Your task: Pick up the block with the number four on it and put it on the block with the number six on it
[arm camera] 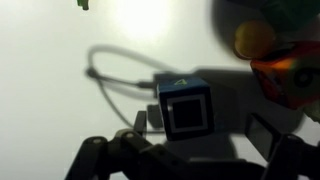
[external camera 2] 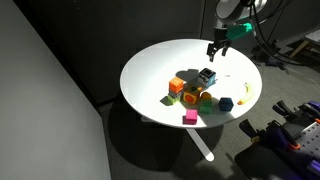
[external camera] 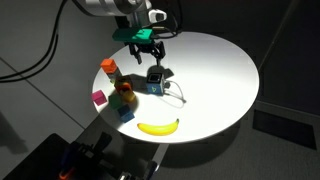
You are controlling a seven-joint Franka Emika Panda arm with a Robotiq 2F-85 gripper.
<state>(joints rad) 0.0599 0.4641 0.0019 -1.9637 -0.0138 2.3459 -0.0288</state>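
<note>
Number-four block (external camera: 156,75) just beneath the tool (external camera: 147,54), apart

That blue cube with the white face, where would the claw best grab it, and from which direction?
Probably from straight above, pinching two opposite side faces of the block with the number four. It sits flat on the table, its sides are flat and parallel, and it stands apart from the other blocks. The open gripper hangs above it.

Both exterior views high, oblique, from different sides, sharing round table (external camera: 225,60) (external camera 2: 160,62); wrist view close above blue block (arm camera: 187,108).
</note>
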